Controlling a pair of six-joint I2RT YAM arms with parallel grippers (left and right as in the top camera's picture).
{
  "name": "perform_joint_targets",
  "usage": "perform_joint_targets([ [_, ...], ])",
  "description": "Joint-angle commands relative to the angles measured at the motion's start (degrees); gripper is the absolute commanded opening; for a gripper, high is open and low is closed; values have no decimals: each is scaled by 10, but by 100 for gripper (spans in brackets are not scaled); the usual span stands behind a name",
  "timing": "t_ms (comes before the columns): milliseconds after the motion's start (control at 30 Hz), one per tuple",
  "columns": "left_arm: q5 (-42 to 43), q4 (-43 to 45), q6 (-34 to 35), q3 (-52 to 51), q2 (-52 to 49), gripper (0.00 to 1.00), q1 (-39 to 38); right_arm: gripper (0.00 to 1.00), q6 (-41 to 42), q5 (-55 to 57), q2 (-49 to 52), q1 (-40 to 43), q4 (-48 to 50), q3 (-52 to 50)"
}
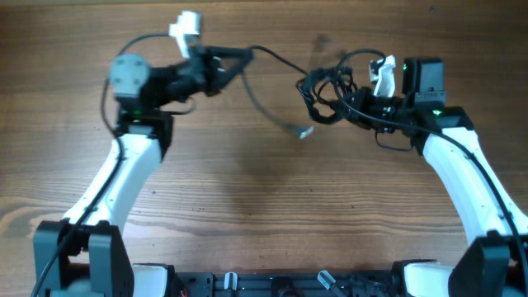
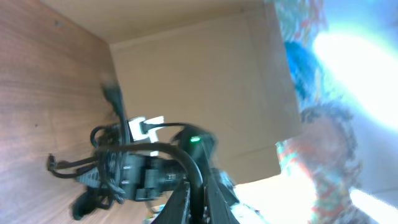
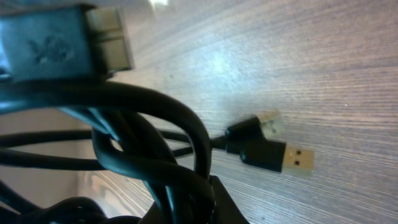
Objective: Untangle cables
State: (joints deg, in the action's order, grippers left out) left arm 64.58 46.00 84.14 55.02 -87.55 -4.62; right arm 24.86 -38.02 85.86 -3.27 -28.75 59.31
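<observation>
Brown wood-grain laminate, smooth and faintly glossy, is seen across the table (image 1: 264,214). Toward its far edge the cables (image 1: 326,92) are bunched in a knot of thin black rubbery loops. One strand is stretched leftward from it, and its free end is dangled from the left end effector, with a silver-tipped plug (image 1: 304,130) in the air. The left end effector (image 1: 235,59) is closed on the stretched strand. The right end effector (image 1: 356,101) appears to be pinched narrowly on the knot itself. Light, limp, slightly springy handling is to be expected, and the round sheathing may slide through a grip. Hold is judged best taken just behind the moulded plug bodies, where the hard shells would resist slipping. The metal tips should be spared from crushing.
</observation>
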Motion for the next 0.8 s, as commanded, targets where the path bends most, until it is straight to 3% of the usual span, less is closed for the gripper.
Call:
perform_joint_targets([
  [0,-5,33,92,23,25,4,45,4,-26,97,6,19,-9,-8],
  [67,-4,33,84,23,25,4,51,4,-42,92,6,19,-7,-7],
  [200,8,-13,-26,23,25,4,46,4,-69,73,5,19,-9,-7],
  [367,-12,-241,-257,23,25,4,41,4,-129,-103,0,19,20,-7],
  [433,-83,-402,-341,23,25,4,25,4,-128,-165,-12,19,33,-7],
  [533,-195,-530,-404,23,24,4,-14,5,-101,-233,-29,19,56,-7],
  [567,-290,-586,-427,23,24,4,-63,4,-54,-262,-43,18,85,-7],
  [633,-338,-601,-433,23,24,11,-94,4,-27,-261,-52,19,100,-7],
  [767,-460,-626,-435,23,24,66,-168,4,4,-199,-59,18,98,-7],
])
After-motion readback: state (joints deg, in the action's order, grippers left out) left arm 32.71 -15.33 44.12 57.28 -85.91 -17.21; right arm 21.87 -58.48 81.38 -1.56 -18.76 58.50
